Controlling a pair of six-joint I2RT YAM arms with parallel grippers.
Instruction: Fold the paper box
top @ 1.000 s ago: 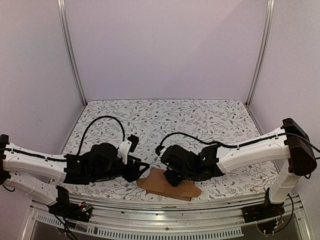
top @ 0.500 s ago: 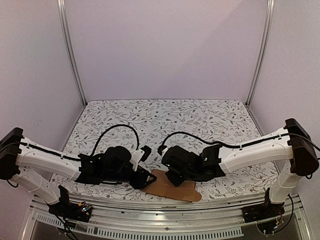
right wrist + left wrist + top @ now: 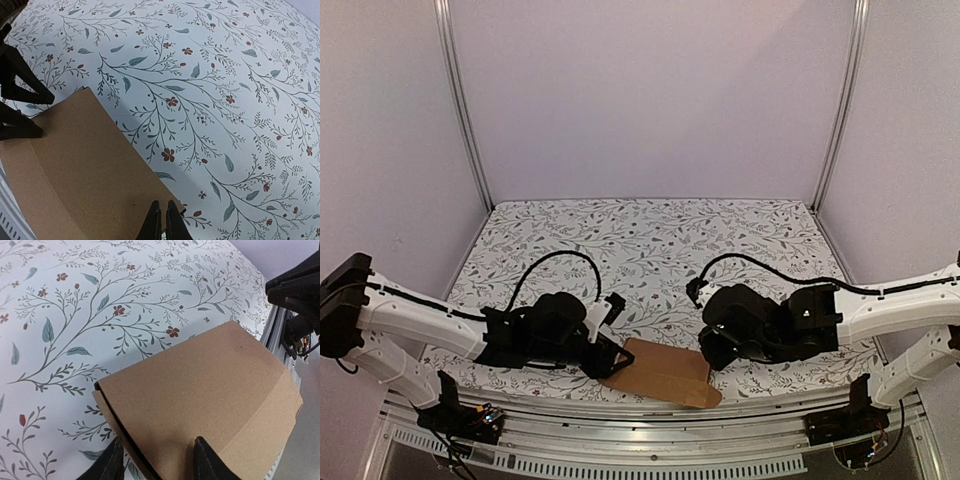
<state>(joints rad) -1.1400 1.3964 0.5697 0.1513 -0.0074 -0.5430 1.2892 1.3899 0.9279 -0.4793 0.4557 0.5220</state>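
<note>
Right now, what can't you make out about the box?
Top external: left gripper hides the paper box's left edge.
Left wrist: the bottom frame edge cuts off its near corner.
Right wrist: frame edges cut its near side; whether the right gripper touches it is unclear.

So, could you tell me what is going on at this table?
Two robot arms are working on a brown paper box, which lies flat near the front edge of the table. The left claw is open, its fingers straddling the box's left edge. The right claw is shut, tips at the opposite edge; whether it pinches the cardboard is unclear. No walls stand yet.
</note>
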